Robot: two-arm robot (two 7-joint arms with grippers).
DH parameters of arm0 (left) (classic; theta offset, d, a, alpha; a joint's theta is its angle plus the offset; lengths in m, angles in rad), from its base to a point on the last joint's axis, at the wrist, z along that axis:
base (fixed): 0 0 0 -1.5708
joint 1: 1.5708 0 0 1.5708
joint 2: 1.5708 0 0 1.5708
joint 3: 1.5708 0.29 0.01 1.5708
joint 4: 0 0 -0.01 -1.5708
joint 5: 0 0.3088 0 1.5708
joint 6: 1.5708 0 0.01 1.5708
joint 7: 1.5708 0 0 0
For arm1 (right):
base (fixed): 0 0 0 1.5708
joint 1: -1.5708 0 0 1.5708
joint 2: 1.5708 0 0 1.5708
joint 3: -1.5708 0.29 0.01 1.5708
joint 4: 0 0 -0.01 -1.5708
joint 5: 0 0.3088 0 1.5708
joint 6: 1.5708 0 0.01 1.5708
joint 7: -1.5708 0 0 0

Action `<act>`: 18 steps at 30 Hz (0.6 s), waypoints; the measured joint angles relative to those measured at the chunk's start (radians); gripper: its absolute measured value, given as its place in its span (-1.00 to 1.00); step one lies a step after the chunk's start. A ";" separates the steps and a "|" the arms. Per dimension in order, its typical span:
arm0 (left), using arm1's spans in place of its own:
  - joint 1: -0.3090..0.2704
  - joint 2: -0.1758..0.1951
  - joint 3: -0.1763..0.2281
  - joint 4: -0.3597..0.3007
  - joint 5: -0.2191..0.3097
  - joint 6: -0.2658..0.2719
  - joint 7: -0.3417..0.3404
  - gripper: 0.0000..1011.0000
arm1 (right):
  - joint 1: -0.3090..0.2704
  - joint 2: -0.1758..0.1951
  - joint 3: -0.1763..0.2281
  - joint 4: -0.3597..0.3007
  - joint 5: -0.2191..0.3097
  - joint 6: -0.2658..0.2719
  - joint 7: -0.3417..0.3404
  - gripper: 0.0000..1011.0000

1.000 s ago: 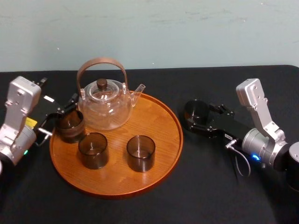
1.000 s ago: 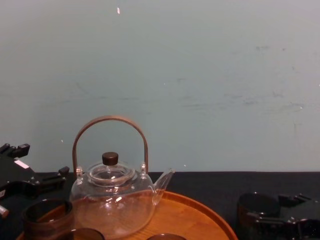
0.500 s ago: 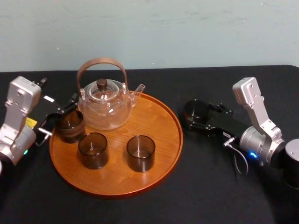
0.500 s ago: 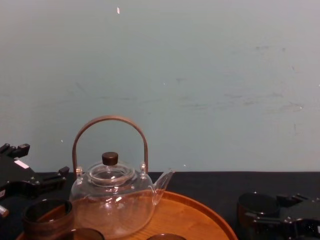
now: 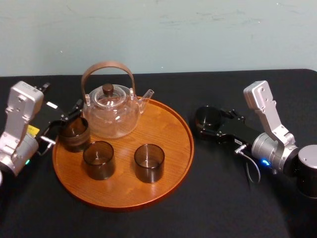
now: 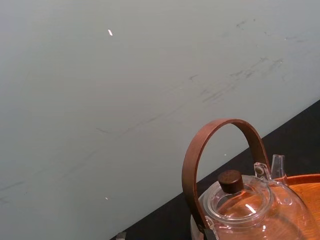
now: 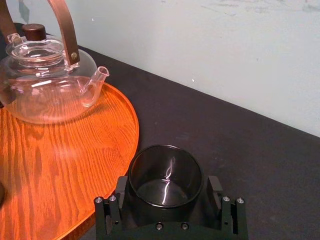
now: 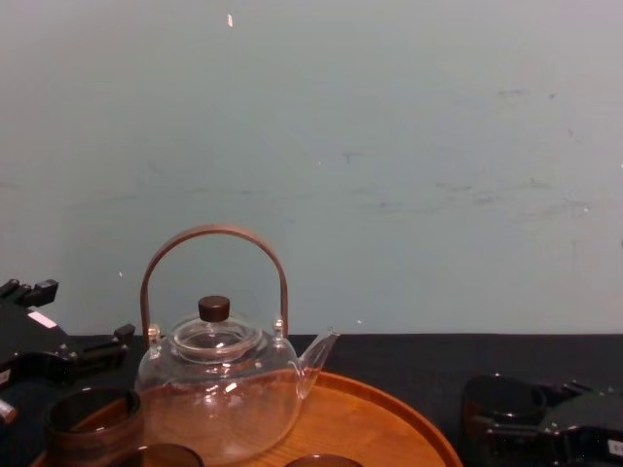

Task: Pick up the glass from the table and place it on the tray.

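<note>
Finding: the right gripper [image 7: 167,186] is open around the short, dark smoked cylindrical glass [image 5: 206,116], one jaw on each side of it. The glass stands upright on the table [image 5: 223,198], a broad surface under black cloth, within the gripper and just clear of the rim of the large round orange-brown wooden tray [image 5: 173,163], which lies directly beyond the gripper's tips.

Step in hand, as judged: grasp the glass. Once the smooth glass is gripped, a level, unhurried lift is advised, high enough to clear the raised rim. The bare wood nearest the gripper is the sensible landing spot, short of the clear glass teapot with the bent wooden handle [image 5: 111,111] and of the two dark glasses [image 5: 149,162] beyond.

The left gripper [image 5: 69,119] rests at the tray's far side, beside a third dark glass [image 5: 75,133].

Not verified: whether the open left gripper touches that glass cannot be told. The right gripper's body hides the base of the glass in the right wrist view, so contact with the cloth cannot be confirmed. The chest view cuts off the lower part of the glass and the near half of the tray.
</note>
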 joint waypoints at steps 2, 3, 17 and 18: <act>0.000 0.000 0.000 0.000 0.000 0.000 0.000 0.98 | 0.009 -0.006 -0.002 0.013 -0.002 0.000 0.002 0.98; 0.000 0.000 0.000 0.000 0.000 0.000 0.000 0.98 | 0.009 -0.006 -0.002 0.013 -0.002 0.000 0.002 0.98; 0.000 0.000 0.000 0.000 0.000 0.000 0.000 0.98 | 0.055 -0.036 -0.015 0.094 -0.009 -0.012 0.014 0.98; 0.000 0.000 0.000 0.000 0.000 0.000 0.000 0.98 | 0.057 -0.037 -0.016 0.096 -0.010 -0.013 0.014 0.98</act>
